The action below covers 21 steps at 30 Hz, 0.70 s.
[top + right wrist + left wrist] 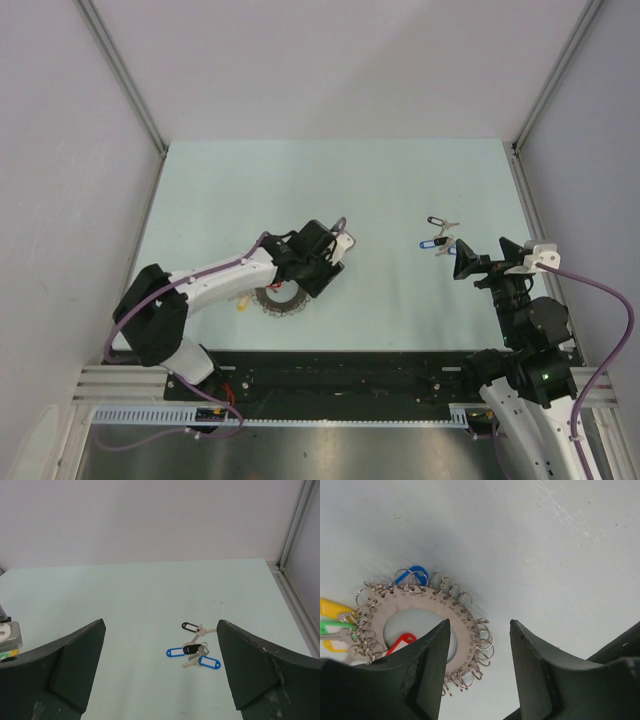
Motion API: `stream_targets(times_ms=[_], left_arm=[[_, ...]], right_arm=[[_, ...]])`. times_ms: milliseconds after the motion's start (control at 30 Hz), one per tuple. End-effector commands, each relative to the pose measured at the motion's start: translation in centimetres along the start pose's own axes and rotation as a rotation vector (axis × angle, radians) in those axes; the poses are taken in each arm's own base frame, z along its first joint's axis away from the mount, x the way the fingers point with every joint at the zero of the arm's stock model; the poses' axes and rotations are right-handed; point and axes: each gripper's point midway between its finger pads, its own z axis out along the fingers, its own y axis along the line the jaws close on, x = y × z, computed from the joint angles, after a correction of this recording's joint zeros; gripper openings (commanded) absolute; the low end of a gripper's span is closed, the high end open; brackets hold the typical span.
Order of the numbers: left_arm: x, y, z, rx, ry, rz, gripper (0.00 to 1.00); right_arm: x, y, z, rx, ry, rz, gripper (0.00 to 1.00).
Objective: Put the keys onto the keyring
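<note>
Part-open, empty left claw (480, 630) hovers over silver tag-strung keyring (420, 607); blue- and black-tagged silver keys (194, 650) lie unattached before wide-open, empty right claw (161, 625).

keyring (427, 606) partly behind left claw (480, 629)

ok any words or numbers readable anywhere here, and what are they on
"22", "23", "24": stamped beside the holes of the flat silver metal keyring disc, seen from the left wrist; they belong to a running series around the disc, and the other numbers are too small or hidden to read with certainty.
blue and black plastic key tags: white label windows, nothing legible at this size.
No other text, brand or sign is visible.
</note>
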Motion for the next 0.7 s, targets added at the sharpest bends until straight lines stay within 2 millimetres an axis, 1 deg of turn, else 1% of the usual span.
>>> stream_targets(times_ms=[0,67,100,200,267,300,333,433,567,600,667], left_arm=[[0.5,0.9,0.9,-0.052,0.049,0.078,0.55],[0.6,1.3,1.0,-0.078,0.081,0.065,0.54],[0.1,1.2,1.2,-0.075,0.081,0.06,0.54],[0.2,1.2,1.9,-0.078,0.095,0.061,0.51],[0.5,1.7,2.2,-0.105,0.118,0.06,0.47],[0.1,1.8,2.2,-0.115,0.117,0.058,0.46],[0.2,2.0,2.3,-0.124,0.125,0.058,0.42],[0.3,1.5,2.6,-0.117,0.144,0.066,0.38],[1.1,0.5,3.0,-0.103,0.167,0.085,0.35],[1.6,0.4,3.2,-0.102,0.182,0.09,0.35],[1.9,0.2,3.4,-0.106,0.187,0.092,0.33]], right_arm=[[0.2,0.0,0.2,0.0,0.012,-0.017,1.0],[0.1,-0.1,0.3,0.001,0.01,-0.017,1.0],[0.1,-0.1,0.2,0.003,0.009,-0.018,1.0],[0.1,-0.2,0.2,0.007,0.008,-0.019,1.0],[0.2,-0.2,0.1,0.009,0.01,-0.02,1.0],[0.1,-0.3,0.1,0.01,0.008,-0.02,1.0],[0.2,-0.3,0.2,0.013,0.008,-0.02,1.0],[0.1,-0.3,0.2,0.013,0.002,-0.019,1.0],[0.2,-0.4,0.1,0.015,0.005,-0.02,1.0],[0.2,-0.4,0.2,0.015,0.005,-0.02,1.0],[0.1,-0.4,0.1,0.015,0.003,-0.021,1.0]])
